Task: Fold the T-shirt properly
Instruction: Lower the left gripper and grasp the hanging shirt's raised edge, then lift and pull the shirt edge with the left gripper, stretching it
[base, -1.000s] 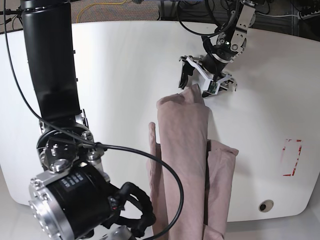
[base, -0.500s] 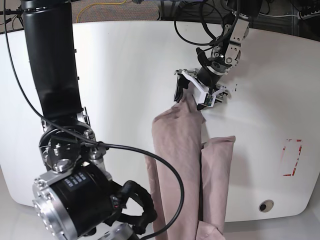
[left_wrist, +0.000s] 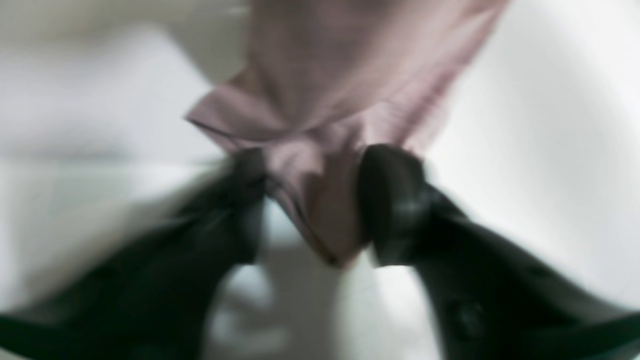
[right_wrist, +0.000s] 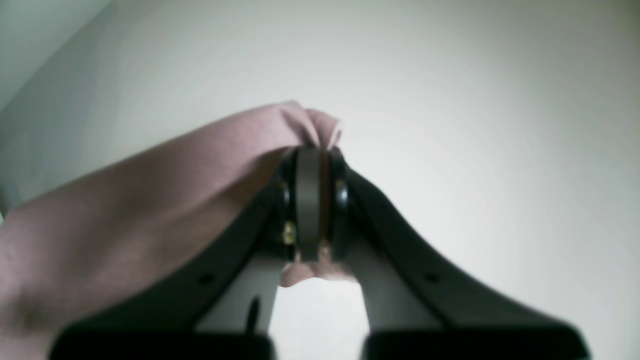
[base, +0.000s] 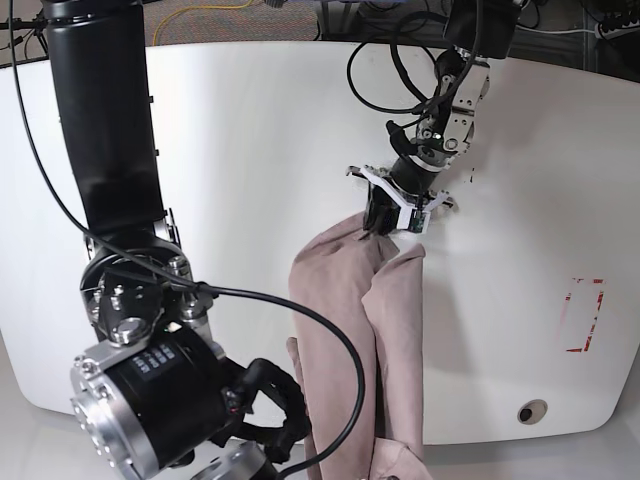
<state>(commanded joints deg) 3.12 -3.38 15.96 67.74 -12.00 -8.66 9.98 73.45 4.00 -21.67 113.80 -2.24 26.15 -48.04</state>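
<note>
The T-shirt (base: 355, 340), a long bunched mauve strip, runs from mid-tabletop (base: 240, 150) down over the front edge, where its lower end is cut off by the frame. The left gripper (base: 397, 215) pinches its top end; the blurred left wrist view shows cloth between both fingers (left_wrist: 395, 200). The right gripper (right_wrist: 310, 200) is clamped tight on a fold of it; the base view hides this gripper behind its own arm. Since a second ago, the top end has been drawn toward the front edge, and the side flap has folded inward.
</note>
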